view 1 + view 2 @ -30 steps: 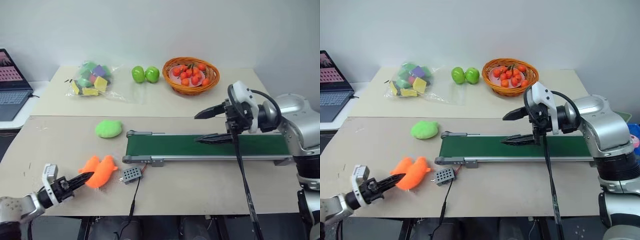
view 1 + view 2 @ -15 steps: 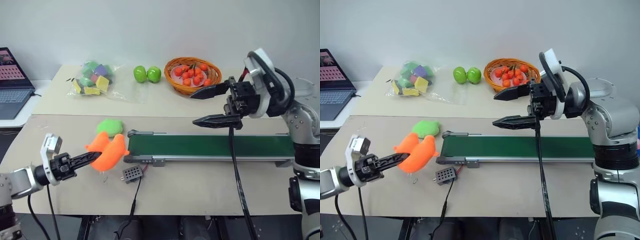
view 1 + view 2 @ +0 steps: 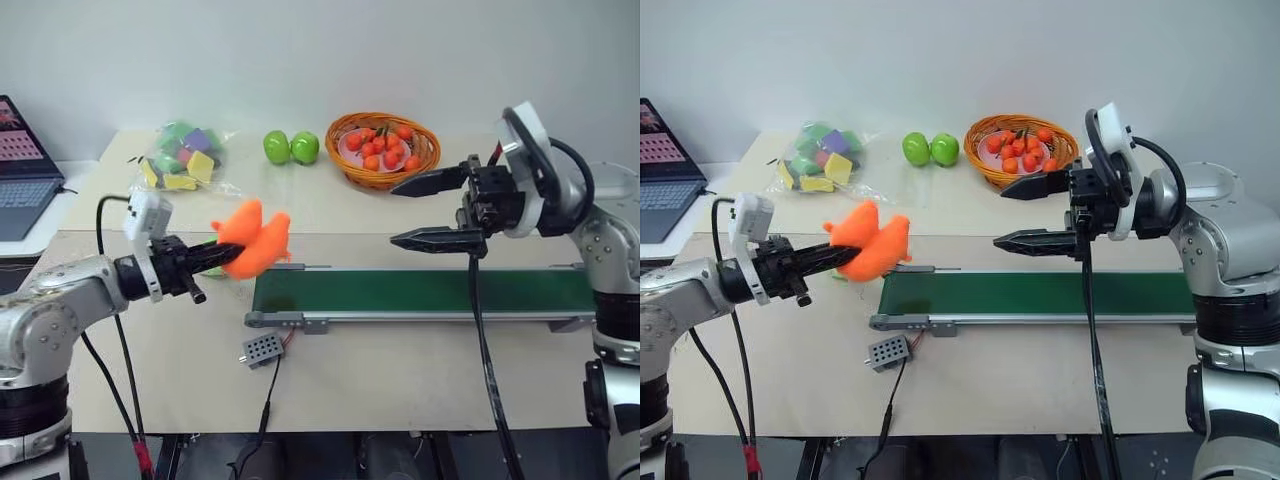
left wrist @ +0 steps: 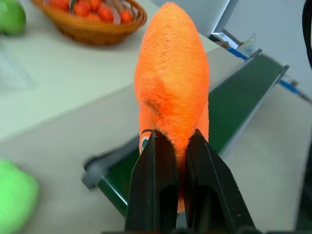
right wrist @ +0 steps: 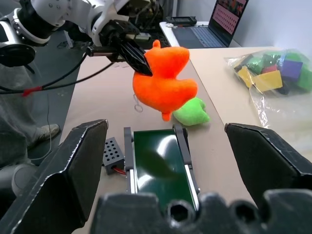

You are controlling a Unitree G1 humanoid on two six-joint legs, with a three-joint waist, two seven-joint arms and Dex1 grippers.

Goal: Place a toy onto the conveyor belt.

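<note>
Half done: left gripper [image 3: 222,258] pinches the toy [image 3: 256,240] in the air, just left of the conveyor belt's [image 3: 420,293] left end. Carry over and release remain; toy possibly overlaps the belt edge. Right gripper [image 3: 432,210] hangs spread, empty, above the belt.

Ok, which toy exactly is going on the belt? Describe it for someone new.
Find the green conveyor belt on the table. Off its left end the left gripper holds the toy in the air. It is bright orange and bird-shaped, unlike the lime-green plush lying below it.
</note>
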